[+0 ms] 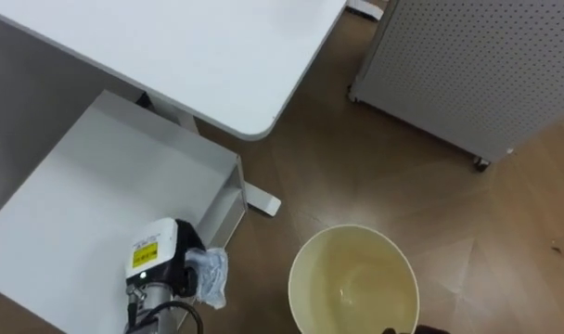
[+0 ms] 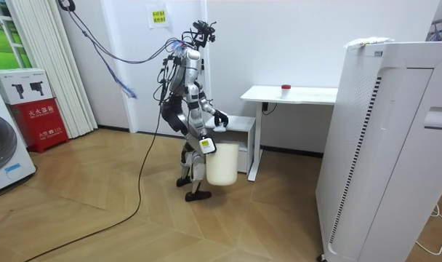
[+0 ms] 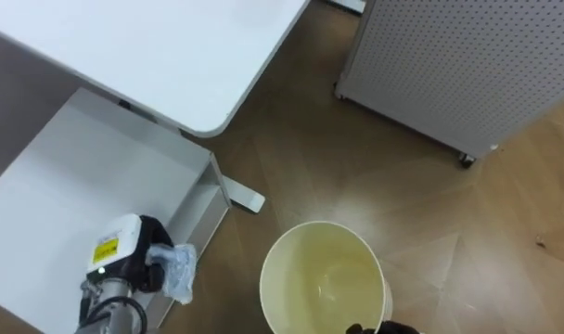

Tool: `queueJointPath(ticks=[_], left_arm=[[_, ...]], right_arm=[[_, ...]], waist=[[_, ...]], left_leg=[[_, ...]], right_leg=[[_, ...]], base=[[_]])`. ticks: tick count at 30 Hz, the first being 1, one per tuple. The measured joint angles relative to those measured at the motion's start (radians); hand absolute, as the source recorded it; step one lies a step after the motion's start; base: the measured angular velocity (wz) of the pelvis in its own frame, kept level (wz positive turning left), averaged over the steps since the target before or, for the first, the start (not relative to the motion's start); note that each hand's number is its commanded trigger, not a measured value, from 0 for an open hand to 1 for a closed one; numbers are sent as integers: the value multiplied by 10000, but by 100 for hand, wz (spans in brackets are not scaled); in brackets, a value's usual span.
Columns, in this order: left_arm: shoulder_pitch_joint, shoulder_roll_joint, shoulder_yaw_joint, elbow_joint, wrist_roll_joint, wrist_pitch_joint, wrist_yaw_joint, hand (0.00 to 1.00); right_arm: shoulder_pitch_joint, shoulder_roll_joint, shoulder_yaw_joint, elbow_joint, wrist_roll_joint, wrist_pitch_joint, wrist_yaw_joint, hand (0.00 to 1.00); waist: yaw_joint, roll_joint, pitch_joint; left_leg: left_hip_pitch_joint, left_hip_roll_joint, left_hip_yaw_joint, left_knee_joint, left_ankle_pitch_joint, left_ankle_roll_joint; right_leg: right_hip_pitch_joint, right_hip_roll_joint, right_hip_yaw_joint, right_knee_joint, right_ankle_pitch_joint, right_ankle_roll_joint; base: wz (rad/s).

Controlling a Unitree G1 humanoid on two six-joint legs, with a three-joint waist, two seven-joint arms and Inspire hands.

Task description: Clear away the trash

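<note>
Robot standing at the near corner of a white table (image 1: 198, 56), seen from its head and from the room. The left robot hand (image 1: 183, 266) enters from the lower left, its fingers curled round a crumpled pale wrapper (image 1: 211, 276), the piece of garbage, which juts from the hand's right side. Hand and wrapper hang over the near right corner of a low white stand (image 1: 87, 195) set next to the table, beside the table's white foot (image 1: 262, 199). To the right of the wrapper, and apart from it, is a round cream bin (image 1: 354, 278), its mouth open upward and its inside bare. The right robot hand (image 1: 404, 328) shows at the bin's near rim, closed on it. In the room view the bin (image 2: 222, 164) hangs beside the robot's legs, clear of the wooden floor (image 1: 375, 176). Far right stands a white perforated panel (image 1: 467, 65) on castors.
</note>
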State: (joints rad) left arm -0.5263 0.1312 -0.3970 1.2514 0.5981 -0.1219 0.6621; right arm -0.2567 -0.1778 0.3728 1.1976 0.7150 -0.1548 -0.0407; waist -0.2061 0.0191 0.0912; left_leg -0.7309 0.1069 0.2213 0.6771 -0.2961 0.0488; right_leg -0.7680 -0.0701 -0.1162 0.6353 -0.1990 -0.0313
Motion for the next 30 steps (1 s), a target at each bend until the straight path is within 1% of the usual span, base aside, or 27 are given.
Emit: queueJointPath(ticks=[2,3,4,5,7,8,10,12,13,14,16,18,19,21,23,24,25,26,28,30], left_arm=[[284,-295,-48,-169,-16,-157,-240,100],[338,-369,-88,-212,-80,-183,-311,100],[427,-547,-267,-290,-219,-292,-474,100],[488,-738,-451,-292,-295,-389,-613,100],[648,-943,-763,-418,-367,-418,-807,100],[805,-1045,-909,-595,-364,-440,-942,100],[1047,-1172,-1163,-962,-385,-497,-1194,100],[1145,-1300,-1510,-1158,-392,-577,-1542,100],[1219,-1361,-1775,-1295,-402,-589,-1755,100],[1310,-1445,-1981,-1439,-383,-609,-1974,100],[1356,-1589,-2321,-1537,-387,-632,-2341,100],[1361,-1649,-2613,-1537,-384,-652,-2718,100],[1385,-1647,-2770,-1538,-386,-702,-2941,78],[1457,-1643,-2932,-1550,-383,-731,-3250,0],[1645,-1625,-2973,-1925,-384,-724,-3666,0],[1687,-1624,-2979,-1983,-386,-712,-3703,0],[1720,-1604,-2977,-1994,-386,-710,-3792,0],[1729,-1601,-2977,-1995,-384,-702,-3920,0],[1744,-1602,-3011,-2014,-383,-702,-4108,0],[1749,-1607,-3157,-2031,-381,-702,-4270,0]], right_arm=[[-3,192,-7,165,26,-216,0,100],[-4,229,-6,218,36,-277,8,100],[-12,283,-1,294,88,-361,10,100],[-16,331,1,391,75,-409,16,100],[-17,397,-1,498,-55,-405,62,100],[-18,474,-6,537,-138,-409,85,100],[-45,566,-5,605,-142,-422,147,100],[-65,592,25,675,-155,-426,344,100],[-106,612,148,709,-156,-422,458,100],[-116,618,185,717,-192,-426,571,100],[-147,631,191,764,-223,-424,723,100],[-179,684,242,827,-230,-405,867,100],[-178,699,317,826,-231,-405,928,100],[-172,704,371,857,-231,-401,1013,100],[-165,708,394,900,-212,-394,1198,100],[-160,712,392,910,-213,-391,1227,100],[-141,697,391,967,-217,-391,1334,100],[-140,697,391,987,-216,-385,1382,100],[-131,706,388,989,-215,-350,1417,100],[-137,725,387,977,-215,-338,1420,100]], waist=[[2,-1,-1],[4,-5,-3],[18,-14,-8],[29,-14,-8],[63,-9,-14],[91,-42,-35],[138,-60,-46],[191,-62,-54],[180,-91,-71],[149,-106,-81],[122,-106,-88],[110,-113,-95],[83,-115,-109],[52,-122,-159],[-63,-166,-219],[-69,-200,-241],[-87,-266,-286],[-96,-303,-316],[-102,-346,-342],[-104,-352,-345]], left_leg=[[140,-1,-8,-96,5,-8],[180,-10,1,-129,5,-9],[275,-69,21,-248,26,-21],[399,-151,22,-380,69,-27],[578,-161,58,-467,110,-38],[700,-164,130,-575,133,-42],[813,-174,161,-653,153,-58],[861,-186,201,-675,157,-62],[887,-207,216,-727,171,-64],[907,-286,203,-799,233,-58],[964,-343,201,-988,345,-32],[967,-345,202,-1017,365,-29],[967,-363,191,-1018,366,-28],[972,-408,186,-1033,379,-17],[1027,-515,182,-1200,485,21],[1049,-515,191,-1243,498,28],[1074,-510,196,-1277,529,31],[1076,-511,196,-1273,531,33],[1076,-514,197,-1271,540,48],[1075,-516,202,-1259,548,63]], right_leg=[[156,2,-89,-134,5,7],[183,-5,-88,-142,6,9],[235,-41,-80,-155,7,13],[321,-78,-73,-167,8,18],[483,-64,19,-290,19,40],[551,-68,53,-321,23,46],[631,-58,76,-390,23,46],[704,-40,58,-511,23,46],[708,-57,63,-507,23,46],[707,-108,54,-515,22,47],[709,-188,54,-558,36,73],[725,-173,52,-622,69,88],[725,-164,59,-644,87,89],[723,-169,44,-652,100,95],[720,-200,50,-663,121,131],[714,-208,67,-666,127,140],[717,-228,87,-666,136,150],[722,-236,84,-659,140,154],[725,-247,79,-660,159,160],[727,-254,83,-662,180,167]], base=[[0],[0],[0],[0],[-2],[-6],[-4],[0],[5],[7],[8],[0],[-3],[0],[8],[0],[0],[0],[0],[0]])
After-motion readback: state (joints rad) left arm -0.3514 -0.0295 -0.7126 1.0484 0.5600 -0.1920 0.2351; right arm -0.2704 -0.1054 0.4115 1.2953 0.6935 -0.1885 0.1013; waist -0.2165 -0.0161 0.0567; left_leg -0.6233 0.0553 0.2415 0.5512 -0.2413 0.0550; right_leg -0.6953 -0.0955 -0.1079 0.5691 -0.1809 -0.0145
